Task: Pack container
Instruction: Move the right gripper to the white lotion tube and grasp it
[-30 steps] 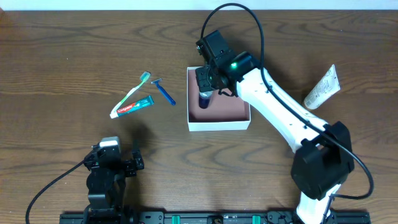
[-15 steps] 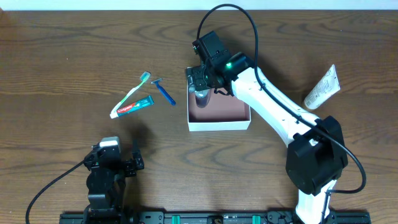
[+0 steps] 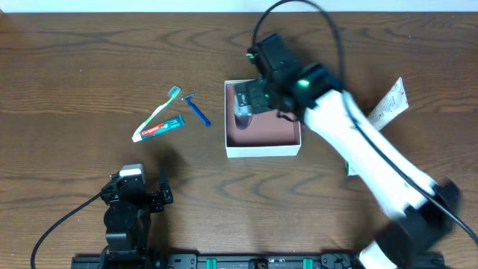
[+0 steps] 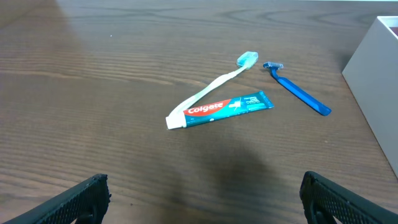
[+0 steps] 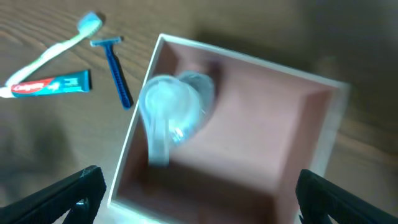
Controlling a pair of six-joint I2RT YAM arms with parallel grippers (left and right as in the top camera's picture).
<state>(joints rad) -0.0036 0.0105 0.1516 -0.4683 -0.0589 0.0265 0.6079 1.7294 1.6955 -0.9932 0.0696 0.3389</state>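
Note:
The container (image 3: 273, 134) is a square white box with a reddish-brown inside, at the table's middle. A small clear bottle (image 3: 241, 107) lies in its back left corner. My right gripper (image 3: 252, 93) hovers open just above that corner, holding nothing. In the right wrist view the bottle (image 5: 171, 109) lies free against the left wall of the container (image 5: 267, 124), beyond my wide-open right gripper (image 5: 200, 193). My left gripper (image 3: 140, 193) rests open near the table's front left. In its wrist view that gripper (image 4: 205, 199) has only bare wood between its fingers.
A toothbrush (image 3: 161, 109), a Colgate toothpaste tube (image 3: 159, 128) and a blue razor (image 3: 197, 110) lie left of the container. A white tube (image 3: 388, 104) lies at the far right, partly behind the blurred right arm. The container's wall (image 4: 373, 81) shows at the left wrist view's right edge.
My right gripper has opened and let go of the bottle, which now lies in the container. The right arm has lifted and swung right, blurred by motion. The left arm is still.

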